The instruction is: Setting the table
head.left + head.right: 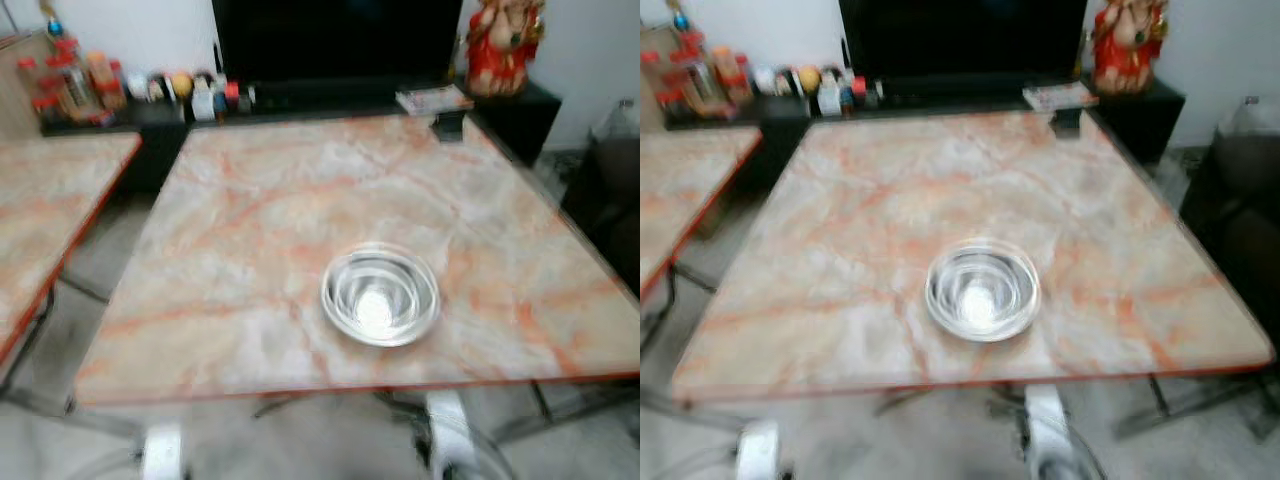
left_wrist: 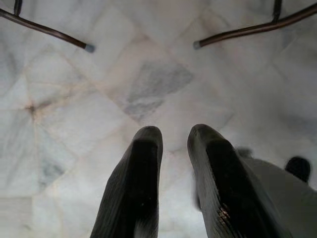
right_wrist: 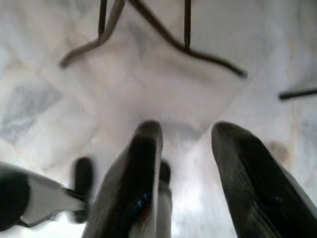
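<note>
While both arms hang low, the left gripper (image 2: pixel 174 144) and right gripper (image 3: pixel 187 141) parted over floor tiles, a shiny steel bowl (image 1: pixel 380 296) sits near the front edge of the pink-veined marble table (image 1: pixel 250 220).

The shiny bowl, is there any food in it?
No, the steel bowl on the marble table looks empty, with only bare shiny metal inside.
</note>
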{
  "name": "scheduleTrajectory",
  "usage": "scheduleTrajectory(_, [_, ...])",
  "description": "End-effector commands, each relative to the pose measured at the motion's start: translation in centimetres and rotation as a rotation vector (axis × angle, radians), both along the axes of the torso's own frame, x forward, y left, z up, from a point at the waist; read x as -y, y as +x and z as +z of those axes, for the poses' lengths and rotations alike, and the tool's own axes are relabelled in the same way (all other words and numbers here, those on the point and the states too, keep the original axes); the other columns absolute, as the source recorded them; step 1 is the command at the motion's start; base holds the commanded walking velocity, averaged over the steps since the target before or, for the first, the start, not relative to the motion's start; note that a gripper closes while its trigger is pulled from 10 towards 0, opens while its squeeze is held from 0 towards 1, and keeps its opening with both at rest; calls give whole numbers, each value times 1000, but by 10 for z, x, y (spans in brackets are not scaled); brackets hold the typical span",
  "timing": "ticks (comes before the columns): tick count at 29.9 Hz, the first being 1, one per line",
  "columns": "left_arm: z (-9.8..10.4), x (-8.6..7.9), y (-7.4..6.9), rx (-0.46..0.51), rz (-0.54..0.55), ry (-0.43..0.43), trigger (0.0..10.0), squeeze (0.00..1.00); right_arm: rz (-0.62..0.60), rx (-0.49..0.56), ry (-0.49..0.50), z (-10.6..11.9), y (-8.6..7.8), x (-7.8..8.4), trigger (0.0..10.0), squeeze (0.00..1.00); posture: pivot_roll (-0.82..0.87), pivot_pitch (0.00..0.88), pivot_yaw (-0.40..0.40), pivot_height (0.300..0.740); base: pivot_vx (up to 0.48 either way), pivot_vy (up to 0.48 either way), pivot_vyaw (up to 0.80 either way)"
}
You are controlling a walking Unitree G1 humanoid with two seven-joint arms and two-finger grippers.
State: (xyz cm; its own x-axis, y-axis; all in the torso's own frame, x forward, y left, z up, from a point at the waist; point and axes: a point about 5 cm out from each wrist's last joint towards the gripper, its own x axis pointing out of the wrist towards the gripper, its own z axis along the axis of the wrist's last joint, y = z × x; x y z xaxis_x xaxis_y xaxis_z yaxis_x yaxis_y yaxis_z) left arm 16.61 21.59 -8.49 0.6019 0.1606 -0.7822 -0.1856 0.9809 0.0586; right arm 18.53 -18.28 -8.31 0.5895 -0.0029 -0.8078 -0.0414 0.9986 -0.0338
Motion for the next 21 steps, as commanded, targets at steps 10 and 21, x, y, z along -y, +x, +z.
scheduleTrajectory(10, [1,-11,-2,-3,12,27,10000,0,22,18,17,2,6,-9,10000,0,-40,0,28,732,0,480,0])
scheduleTrajectory(21, [1,-14,-4,-8,18,32,10000,0,10,16,20,1,4,-8,10000,0,-43,0,36,732,0,480,0])
